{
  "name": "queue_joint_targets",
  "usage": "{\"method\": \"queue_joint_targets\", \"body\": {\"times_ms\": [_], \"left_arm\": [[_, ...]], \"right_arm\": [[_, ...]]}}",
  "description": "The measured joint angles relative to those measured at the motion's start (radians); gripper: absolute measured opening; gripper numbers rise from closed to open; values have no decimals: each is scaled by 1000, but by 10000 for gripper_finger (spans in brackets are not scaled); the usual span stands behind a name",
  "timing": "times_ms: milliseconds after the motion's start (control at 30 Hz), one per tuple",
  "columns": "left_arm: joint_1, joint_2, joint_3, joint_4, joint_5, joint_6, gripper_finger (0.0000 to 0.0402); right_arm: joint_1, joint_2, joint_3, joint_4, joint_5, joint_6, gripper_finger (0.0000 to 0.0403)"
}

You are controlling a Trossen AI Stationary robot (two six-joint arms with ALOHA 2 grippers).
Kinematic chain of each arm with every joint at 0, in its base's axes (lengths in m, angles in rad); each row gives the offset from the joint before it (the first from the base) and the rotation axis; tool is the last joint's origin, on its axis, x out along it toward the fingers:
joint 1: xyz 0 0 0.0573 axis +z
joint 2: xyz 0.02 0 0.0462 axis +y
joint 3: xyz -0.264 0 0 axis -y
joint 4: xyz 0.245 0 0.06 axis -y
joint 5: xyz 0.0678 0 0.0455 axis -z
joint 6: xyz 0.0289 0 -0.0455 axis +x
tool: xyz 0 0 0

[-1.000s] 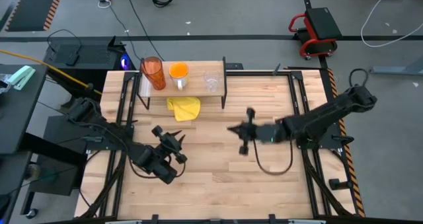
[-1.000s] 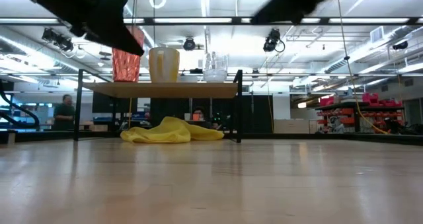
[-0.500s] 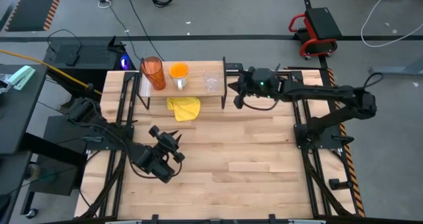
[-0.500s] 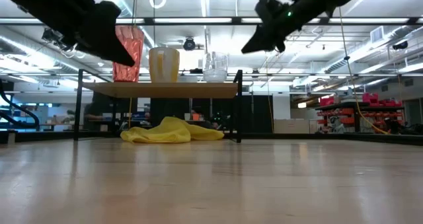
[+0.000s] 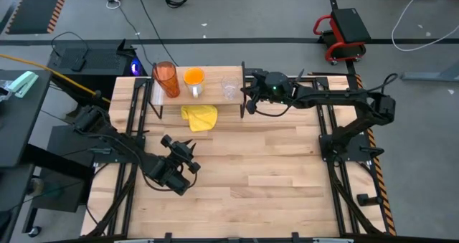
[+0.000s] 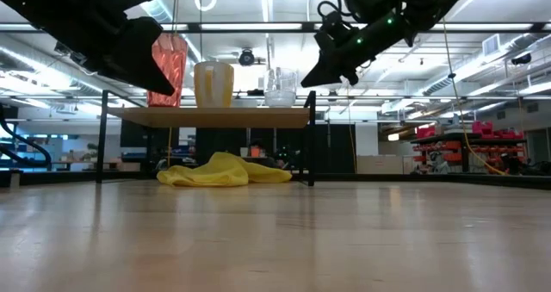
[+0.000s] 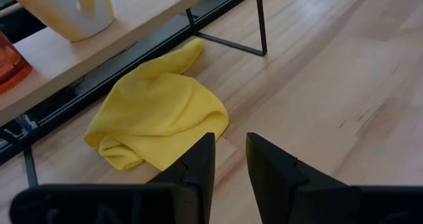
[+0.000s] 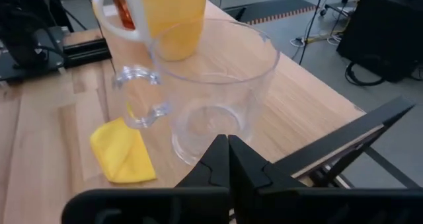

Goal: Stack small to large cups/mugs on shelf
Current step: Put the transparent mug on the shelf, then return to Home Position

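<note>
High view shows our right pincer (image 5: pixel 249 102) closed and empty just beside the small clear cup (image 5: pixel 229 89) on the shelf (image 5: pixel 215 98). We judge it must open before grasping that cup; our left pincer (image 5: pixel 191 151) waits part open, empty, over the worktop (image 5: pixel 272 178).

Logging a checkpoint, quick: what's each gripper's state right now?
Left gripper: jaws slightly apart, holding nothing.
Right gripper: shut, empty, by the small clear glass cup.
</note>
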Motion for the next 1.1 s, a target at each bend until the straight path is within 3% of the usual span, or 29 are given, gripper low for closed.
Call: {"method": "queue_joint_targets", "body": {"times_ms": [667, 800, 933, 1100], "left_arm": [[0, 0, 0, 7, -13, 3, 84], [1, 1, 0, 10, -16, 3, 82], [2, 1, 0, 13, -16, 4, 76], [2, 1, 0, 15, -13, 3, 78]], "right_arm": [[-21, 27, 6, 102, -33, -13, 0], [-21, 86, 63, 90, -56, -13, 0], [-7, 170, 171, -29, -58, -29, 1], [16, 210, 256, -154, 81, -51, 1]]}}
